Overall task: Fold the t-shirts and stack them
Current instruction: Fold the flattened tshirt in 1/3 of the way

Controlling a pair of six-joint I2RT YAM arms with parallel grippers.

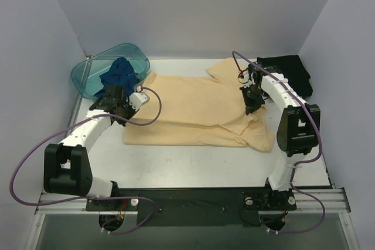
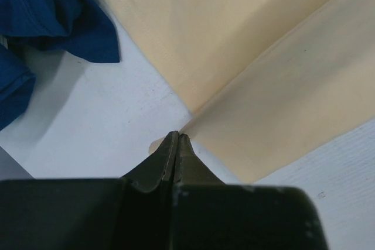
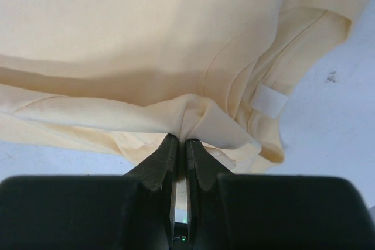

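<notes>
Two grippers: we saw the left gripper (image 2: 177, 139) closed tight on a corner of the pale yellow-tan t-shirt (image 1: 193, 106), and the right gripper (image 3: 180, 141) clamped on bunched cloth beside its collar.
Shirt: it lay spread across the middle of the table (image 1: 193, 165), partly doubled over.
Step in hand: we judged this a fold; both arms ought to lift and carry together, keeping the cloth taut so the crease ran straight.
Around: the dark blue t-shirt (image 1: 120, 74) sat heaped in the teal basin (image 1: 88, 77); the black t-shirt (image 1: 287, 68) lay at the far right corner.
In the way: the blue cloth lay near the left gripper, and we feared snagging it.
</notes>
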